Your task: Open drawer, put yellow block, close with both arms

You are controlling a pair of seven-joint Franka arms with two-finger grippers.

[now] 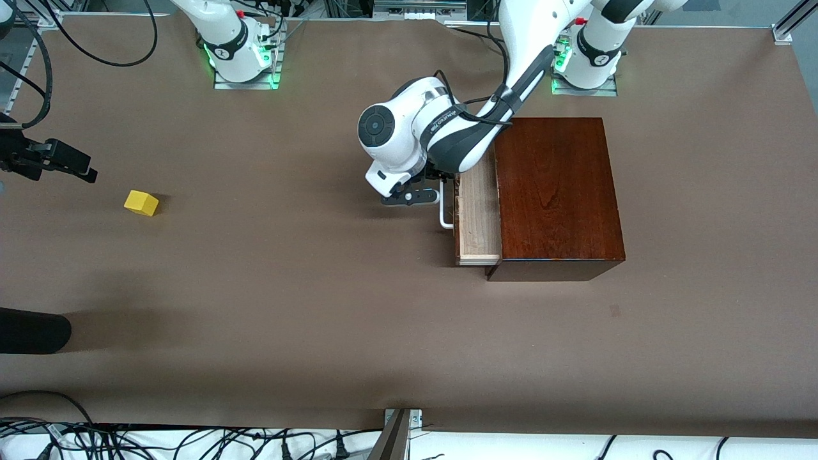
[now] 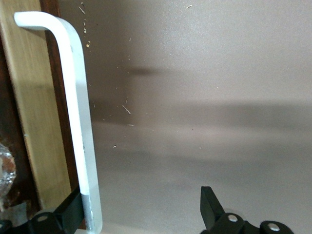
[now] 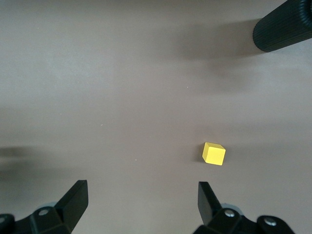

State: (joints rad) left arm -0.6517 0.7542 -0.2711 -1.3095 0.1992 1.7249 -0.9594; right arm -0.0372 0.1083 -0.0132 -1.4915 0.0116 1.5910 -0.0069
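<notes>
Already the drawer (image 1: 478,217) stands partly out of the dark wooden box (image 1: 556,191), which sits toward the left arm's end of the surface (image 1: 319,319), its pale tray showing and its white handle (image 1: 445,214) facing the middle. The left gripper (image 1: 412,197) is right at that handle with its fingers (image 2: 70,212) spread wide; in the left wrist view one finger lies against the bar (image 2: 78,122) and the other stands well clear of it, so nothing is clamped. The yellow block (image 1: 141,203) rests on the bare surface near the right arm's edge, well apart from the drawer. The right gripper (image 3: 141,204) hovers high above the surface, well away from the block, fingers (image 3: 75,200) also wide and empty, with the block lying slightly off the gap between them. The step in hand appears to be finishing the pull and fetching the block. To do it well, the left arm should hook or pinch the bar squarely and draw straight along the drawer's slide, so the tray does not jam and the box does not skid; more opening would give the block room. The right gripper should centre over the cube, align its fingers with two flat faces, and descend before closing.
</notes>
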